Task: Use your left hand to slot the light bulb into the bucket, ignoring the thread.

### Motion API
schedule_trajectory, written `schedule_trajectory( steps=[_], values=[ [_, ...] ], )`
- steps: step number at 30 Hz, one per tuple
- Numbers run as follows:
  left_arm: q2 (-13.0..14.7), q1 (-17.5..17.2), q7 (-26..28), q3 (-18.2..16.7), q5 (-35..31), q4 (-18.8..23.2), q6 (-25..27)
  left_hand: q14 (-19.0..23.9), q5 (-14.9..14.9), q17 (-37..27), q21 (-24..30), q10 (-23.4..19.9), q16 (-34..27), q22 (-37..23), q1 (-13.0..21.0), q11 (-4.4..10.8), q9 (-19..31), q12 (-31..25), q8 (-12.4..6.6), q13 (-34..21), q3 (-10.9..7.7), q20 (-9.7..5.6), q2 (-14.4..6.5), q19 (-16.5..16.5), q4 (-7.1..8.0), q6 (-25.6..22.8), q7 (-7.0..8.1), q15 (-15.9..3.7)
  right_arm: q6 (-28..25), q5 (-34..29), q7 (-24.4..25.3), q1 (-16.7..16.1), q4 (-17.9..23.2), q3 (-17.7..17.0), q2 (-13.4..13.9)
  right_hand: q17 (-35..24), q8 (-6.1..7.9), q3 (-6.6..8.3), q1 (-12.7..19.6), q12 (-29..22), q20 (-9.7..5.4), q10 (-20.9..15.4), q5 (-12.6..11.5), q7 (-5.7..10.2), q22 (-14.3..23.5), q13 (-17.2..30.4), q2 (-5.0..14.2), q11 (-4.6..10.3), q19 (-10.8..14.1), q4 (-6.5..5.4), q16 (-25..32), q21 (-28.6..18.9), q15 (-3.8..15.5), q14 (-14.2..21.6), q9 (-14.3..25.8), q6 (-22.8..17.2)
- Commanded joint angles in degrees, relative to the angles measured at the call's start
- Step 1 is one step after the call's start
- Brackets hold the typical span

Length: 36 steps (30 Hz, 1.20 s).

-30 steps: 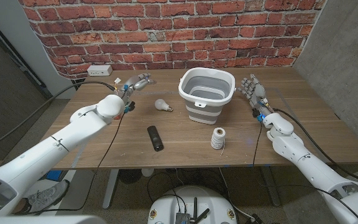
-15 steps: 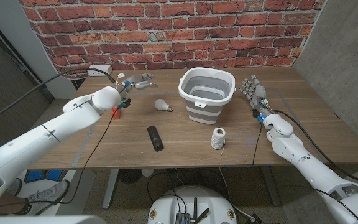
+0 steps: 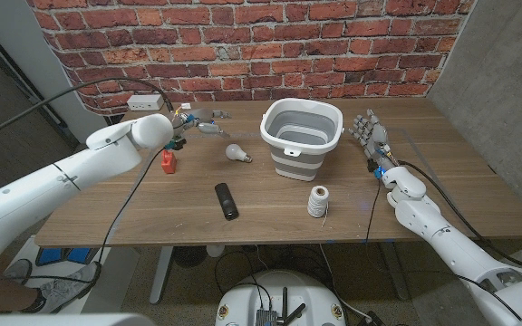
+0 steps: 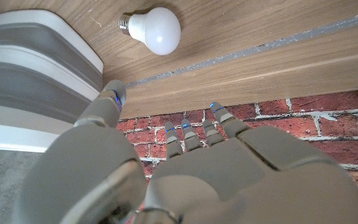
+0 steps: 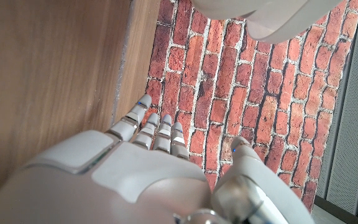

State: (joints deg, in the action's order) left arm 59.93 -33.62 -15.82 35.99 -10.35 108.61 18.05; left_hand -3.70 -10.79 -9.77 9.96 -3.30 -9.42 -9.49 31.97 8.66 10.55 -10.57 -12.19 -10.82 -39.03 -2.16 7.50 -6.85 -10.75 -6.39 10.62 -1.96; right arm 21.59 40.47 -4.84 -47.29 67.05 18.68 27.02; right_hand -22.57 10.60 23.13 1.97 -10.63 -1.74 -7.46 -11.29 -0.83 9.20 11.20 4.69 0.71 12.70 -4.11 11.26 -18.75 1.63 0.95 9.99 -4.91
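A white light bulb (image 3: 236, 153) lies on its side on the wooden table, left of the grey-and-white collapsible bucket (image 3: 295, 161), which stands upright with nothing visible inside. My left hand (image 3: 202, 120) hovers behind and left of the bulb, fingers spread and holding nothing. In the left wrist view the bulb (image 4: 154, 28) lies beyond the fingertips of that hand (image 4: 166, 168), beside the bucket (image 4: 30, 74). My right hand (image 3: 367, 131) stands on its edge to the right of the bucket, fingers apart and holding nothing. The right wrist view shows the same hand (image 5: 148, 180) at the table edge.
A spool of white thread (image 3: 317, 201) stands in front of the bucket. A black remote-like bar (image 3: 227, 200) lies in front of the bulb. A small red object (image 3: 168, 161) sits left of the bulb. A power strip (image 3: 144, 102) lies at the back left.
My left arm has risen and swung toward the back, and its hand has shifted slightly right. The small red object has come into view beneath it. The right arm is still.
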Motion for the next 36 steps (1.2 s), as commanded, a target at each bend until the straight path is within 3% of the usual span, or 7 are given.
schedule_trajectory(
  steps=[1, 19, 25, 36],
  values=[
    [0.0, 5.5, -11.2, 2.7, -9.5, -2.3, -4.7, -2.7, 0.5, -0.2, 0.0, 2.5, -0.2, -0.2, 2.0, -0.04, 0.2, 0.3, 0.5, -0.2, 0.87, -0.21, 0.8, 1.9, 0.11, 2.2, 0.36, 0.38, 0.2, 0.0, 1.1, 0.1, -0.5, 0.0, -1.0, 0.0, 0.33, -0.04, -0.5, -0.5, 0.19, -0.4, -0.4, 0.19, 0.3, -0.1, 1.21, 0.18, 0.4, -0.29, 0.3, 0.3, 0.48, 0.0, 0.2, -0.4],
    [-3.1, 10.3, -22.2, 5.7, -22.7, -4.1, -9.3, -10.5, 0.9, -0.3, -0.4, 11.8, -0.4, -0.3, 5.7, -1.94, 0.2, 0.4, 1.01, -0.2, 3.29, 2.56, 1.3, 12.8, 0.64, 10.5, -1.72, 3.07, 1.2, -0.5, 1.1, 0.1, -0.8, 0.2, -1.2, 0.2, 0.33, -0.3, -0.4, -0.5, -0.02, -0.4, -0.3, 0.16, 0.3, -0.1, 1.27, 0.26, 0.2, -0.24, 0.4, 1.2, 0.63, -0.3, 0.2, -0.6],
    [-4.4, 10.7, -23.3, 6.5, -26.4, -4.9, -11.1, -11.5, 0.8, -0.3, -0.5, 12.7, -0.4, -0.3, 6.0, -2.08, 0.2, 0.3, 0.94, -0.2, 3.66, 3.09, 1.2, 14.9, 0.7, 11.5, -2.12, 3.36, 0.6, -0.6, 1.5, -0.3, 0.1, 0.1, -0.7, 0.3, 0.25, -0.38, -0.5, -0.4, -0.45, -0.2, -0.3, -0.19, 0.3, -0.1, 1.33, 0.12, 0.1, -0.31, 0.5, 1.5, 0.93, -0.4, 0.2, -0.5],
    [-7.5, 11.6, -23.8, 7.6, -31.4, -7.4, -14.0, -15.6, 0.7, -0.3, -0.3, 16.5, -0.4, -0.3, 6.8, -3.32, 0.3, 0.2, 1.12, -0.3, 4.77, 5.82, 0.8, 21.6, 0.88, 16.3, -2.65, 4.35, 0.3, -0.7, 2.1, -0.6, 0.8, 0.0, -0.4, 0.5, 0.28, -0.35, -0.5, -0.4, -0.49, -0.2, -0.4, -0.29, 0.3, -0.2, 1.4, 0.15, 0.2, -0.43, 0.4, 1.9, 0.93, -0.4, 0.2, -0.6]
  ],
)
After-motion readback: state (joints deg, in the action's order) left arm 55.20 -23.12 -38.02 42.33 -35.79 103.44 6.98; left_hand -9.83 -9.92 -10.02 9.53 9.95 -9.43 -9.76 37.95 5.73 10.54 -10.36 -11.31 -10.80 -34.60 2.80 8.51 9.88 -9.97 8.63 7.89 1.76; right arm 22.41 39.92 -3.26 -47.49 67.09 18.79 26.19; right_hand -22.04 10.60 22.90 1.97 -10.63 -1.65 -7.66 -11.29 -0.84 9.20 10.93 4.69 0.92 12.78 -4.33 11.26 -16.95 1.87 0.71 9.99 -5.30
